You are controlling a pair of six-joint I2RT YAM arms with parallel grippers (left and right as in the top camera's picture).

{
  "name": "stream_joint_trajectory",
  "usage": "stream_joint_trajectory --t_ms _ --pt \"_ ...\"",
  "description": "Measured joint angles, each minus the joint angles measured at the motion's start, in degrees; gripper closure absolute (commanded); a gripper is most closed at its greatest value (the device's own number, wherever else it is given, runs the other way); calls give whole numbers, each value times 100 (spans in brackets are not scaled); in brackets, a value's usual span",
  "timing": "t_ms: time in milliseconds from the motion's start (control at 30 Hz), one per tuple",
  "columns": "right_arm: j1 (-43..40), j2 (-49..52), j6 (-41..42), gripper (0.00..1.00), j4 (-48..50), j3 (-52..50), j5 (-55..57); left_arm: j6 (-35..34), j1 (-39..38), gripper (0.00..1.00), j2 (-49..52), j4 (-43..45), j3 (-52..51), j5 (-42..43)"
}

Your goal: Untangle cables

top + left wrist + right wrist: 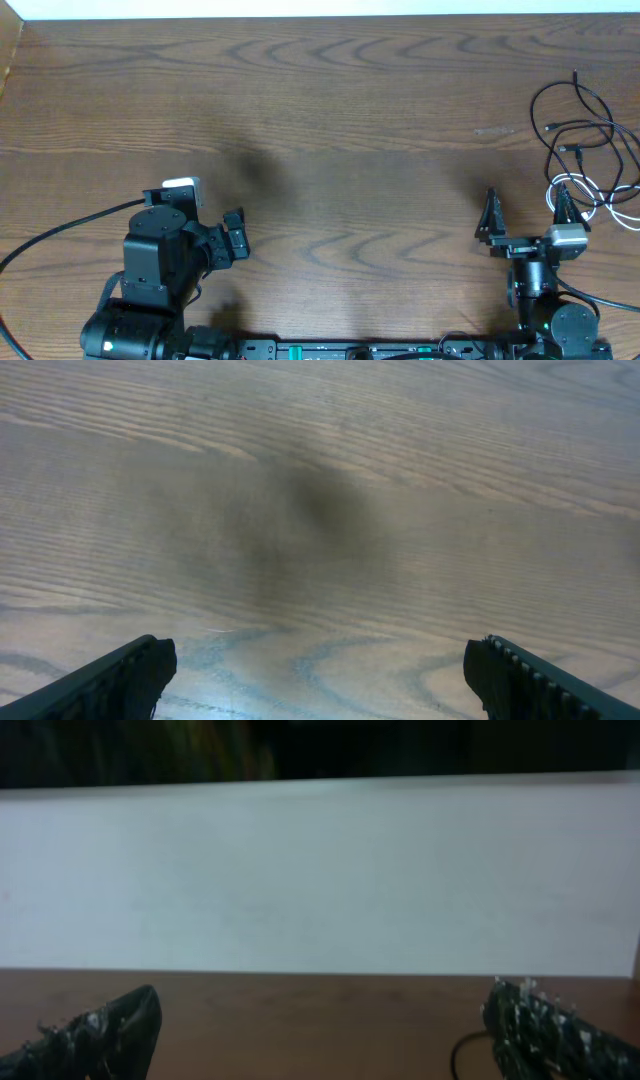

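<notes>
Thin black cable (580, 122) in loose loops, tangled with white cable (610, 203), left tool (320, 660) and right tool (525, 200) both released

black cable (583, 123): thin, long, dark cord; lies loose in several open overlapping loops, flat on the table (320, 120) at its far right, on my right side
black cable ends: two small plug tips show inside the loops, both pointing left; one strand runs up toward the far edge
white cable (600, 203): thin, shorter, pale cord; small flat loops just below the black one, nearer to me, running off toward the right edge
contact: black strands cross over the white loops where the two meet, I can't tell how many times
state: both still tangled together in one pile, nothing lifted
</notes>
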Motion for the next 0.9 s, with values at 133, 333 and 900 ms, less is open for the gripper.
stream_joint_trajectory --t_ms 133,333,900 --pt "7 -11 -212 1 146 -181 44 0 0 2 0 2 0 0" --pt "33 -17 -662 1 -208 -197 48 0 0 2 0 0 0 0" --pt "48 -11 -925 1 -1698 -214 2 0 0 2 0 0 0 0"
